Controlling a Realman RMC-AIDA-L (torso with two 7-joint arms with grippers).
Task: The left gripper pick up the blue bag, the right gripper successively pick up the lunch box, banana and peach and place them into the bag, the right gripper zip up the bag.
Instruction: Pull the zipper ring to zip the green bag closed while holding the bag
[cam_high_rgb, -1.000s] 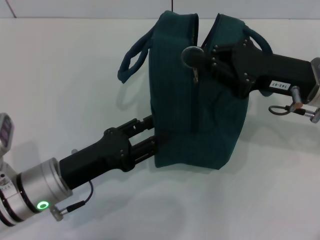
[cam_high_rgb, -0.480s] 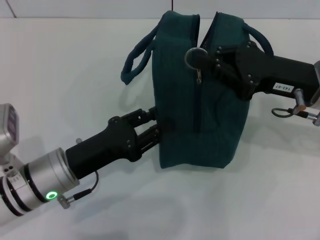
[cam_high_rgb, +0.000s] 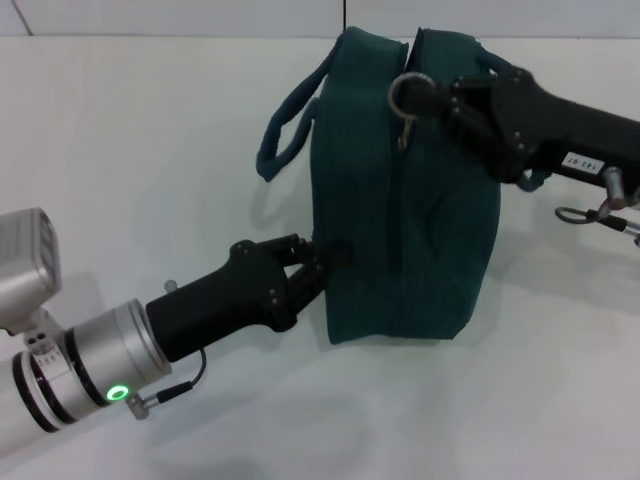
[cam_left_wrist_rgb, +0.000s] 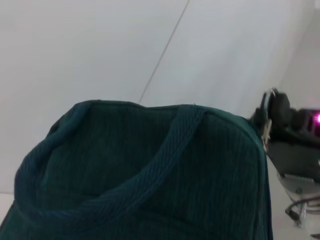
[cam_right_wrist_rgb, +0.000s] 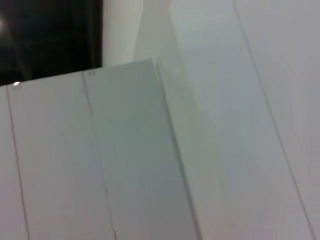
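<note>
While the right gripper (cam_high_rgb: 432, 98) sits at the top of the blue bag (cam_high_rgb: 405, 190), its fingers appear pinched on the metal ring zipper pull (cam_high_rgb: 407, 96), though the pads themselves are partly hidden behind the ring, so the grip reads as narrow and closed on the pull, not plainly seen. From that claw the zipper track (cam_high_rgb: 400, 215) runs straight down the bag's near face toward the table (cam_high_rgb: 150, 130), so the bag's long axis as it faces the camera is roughly vertical, and the slit at the bag's top edge, just above the ring, looks only slightly parted. The right arm reaches in from the right side, level with the bag's upper corner, which puts it far nearer the pull than the other arm. Lower down, the left gripper (cam_high_rgb: 318, 268) presses against the bag's lower left edge, its fingers drawn close together and seemingly nipping the fabric there, bracing the bag upright on the white table. In the left wrist view a loop handle (cam_left_wrist_rgb: 125, 175) lies across the bag's flank, with the ring and the right claw showing beyond the far edge. The lunch box, banana and peach are nowhere visible, so they are presumably inside. Judging from this, the zipping is near its end, and what remains turns on drawing the pull along the seam's line while the left claw resists.
</note>
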